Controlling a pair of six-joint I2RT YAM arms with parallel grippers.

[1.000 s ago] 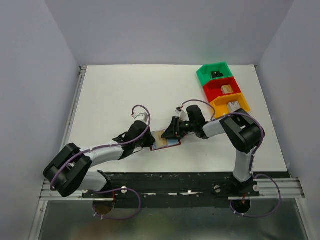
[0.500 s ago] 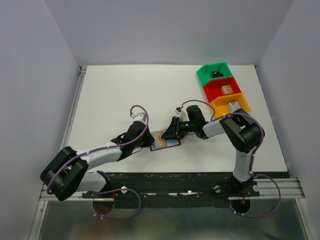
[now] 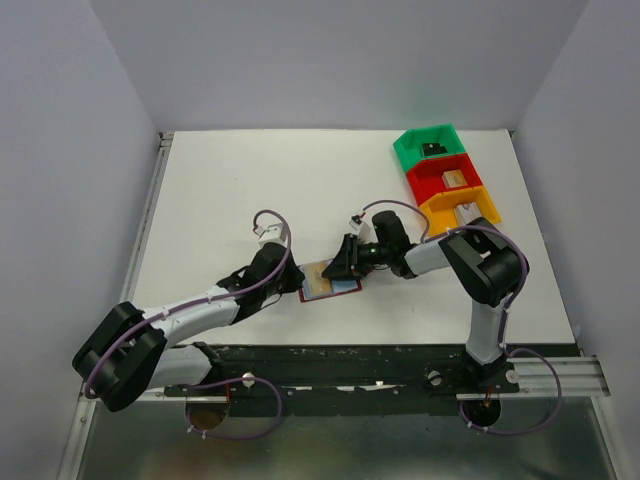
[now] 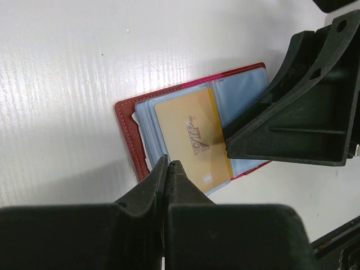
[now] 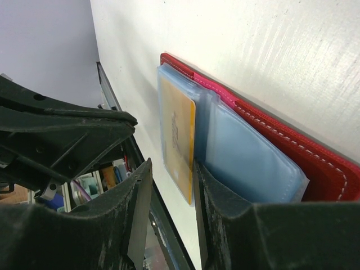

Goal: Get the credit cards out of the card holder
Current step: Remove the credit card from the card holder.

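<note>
The card holder [image 3: 330,281] lies open on the white table, dark red with light blue sleeves [image 4: 128,135] [image 5: 281,140]. A gold-tan credit card [image 4: 191,140] [image 5: 177,140] sits in its top sleeve. My left gripper [image 3: 298,283] [image 4: 167,163] is shut, its tips at the holder's left edge beside the gold card; nothing shows between them. My right gripper [image 3: 346,268] [image 5: 171,169] stands open over the holder's right half. One of its fingers [image 5: 225,191] presses on the blue sleeve beside the card's edge.
Three bins stand in a row at the back right: green [image 3: 430,147], red [image 3: 445,178] and orange [image 3: 462,208], each with small items inside. The table's black front rail [image 3: 340,355] runs in front of the holder's near edge.
My left arm's elbow has swung down and to the left while its shut tips stayed at the holder's left edge. The right arm has not moved.
</note>
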